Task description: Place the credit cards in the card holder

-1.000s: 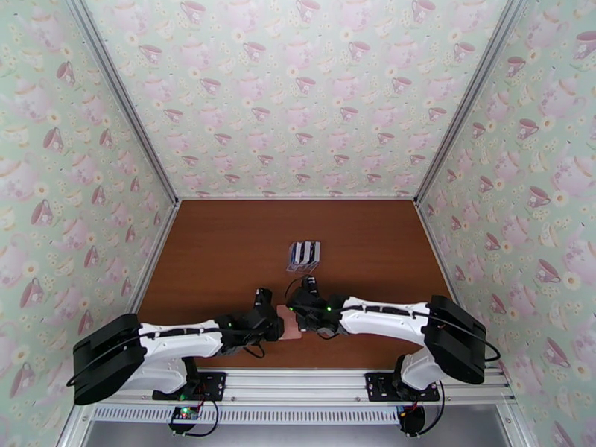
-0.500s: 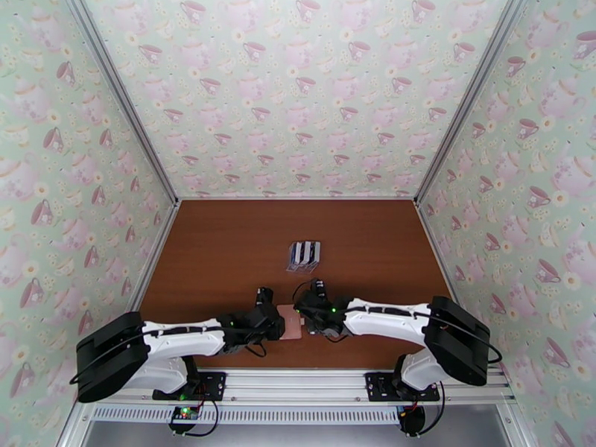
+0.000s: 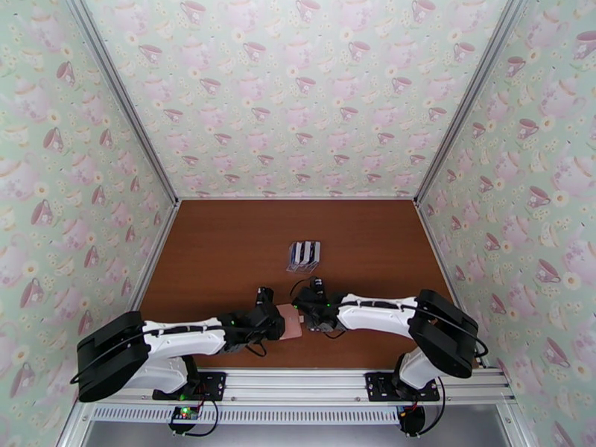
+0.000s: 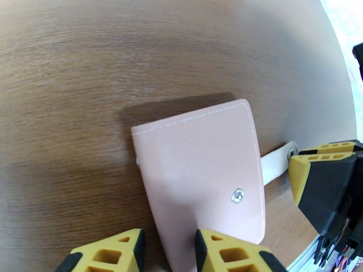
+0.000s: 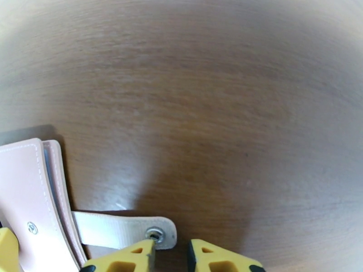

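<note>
None of the credit cards has left the clear rack at mid-frame, and the pink card holder lies closed at lower centre, left gripper spread astride its edge, right gripper spread by its unsnapped tab.

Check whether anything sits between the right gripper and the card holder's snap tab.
Nothing visible does. In the right wrist view, the right gripper has its fingers apart at the snap tab's end, only bare table around. The card holder lies closed, and the left gripper straddles its near edge.
</note>
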`<act>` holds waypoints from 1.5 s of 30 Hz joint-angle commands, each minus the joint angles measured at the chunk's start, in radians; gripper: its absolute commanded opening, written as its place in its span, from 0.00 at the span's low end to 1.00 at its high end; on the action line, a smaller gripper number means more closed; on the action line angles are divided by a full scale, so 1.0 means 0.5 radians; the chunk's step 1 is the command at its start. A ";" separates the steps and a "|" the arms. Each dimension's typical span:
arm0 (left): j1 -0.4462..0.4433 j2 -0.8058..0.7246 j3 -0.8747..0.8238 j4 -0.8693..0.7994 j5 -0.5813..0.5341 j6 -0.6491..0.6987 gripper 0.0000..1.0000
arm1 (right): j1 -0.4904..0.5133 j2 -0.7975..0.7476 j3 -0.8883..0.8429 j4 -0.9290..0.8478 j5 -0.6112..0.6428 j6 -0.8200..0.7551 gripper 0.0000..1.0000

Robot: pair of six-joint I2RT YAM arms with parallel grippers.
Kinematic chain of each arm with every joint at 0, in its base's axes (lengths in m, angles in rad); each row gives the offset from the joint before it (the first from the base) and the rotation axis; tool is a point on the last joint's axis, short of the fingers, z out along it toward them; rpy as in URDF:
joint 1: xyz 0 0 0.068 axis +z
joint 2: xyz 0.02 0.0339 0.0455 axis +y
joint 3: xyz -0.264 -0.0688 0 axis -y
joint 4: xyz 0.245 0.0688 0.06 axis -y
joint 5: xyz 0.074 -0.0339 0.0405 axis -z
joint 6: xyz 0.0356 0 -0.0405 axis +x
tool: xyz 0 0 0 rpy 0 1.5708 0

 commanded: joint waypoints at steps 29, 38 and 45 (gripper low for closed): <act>0.126 -0.106 0.100 -0.139 0.028 0.127 0.18 | -0.009 -0.169 0.123 0.463 -0.709 -0.152 0.30; 0.151 -0.085 0.074 -0.153 0.022 0.122 0.17 | -0.076 -0.104 0.042 0.412 -0.629 -0.083 0.29; 0.181 0.009 0.085 -0.167 0.040 0.122 0.14 | -0.154 -0.126 -0.065 0.522 -0.698 -0.086 0.30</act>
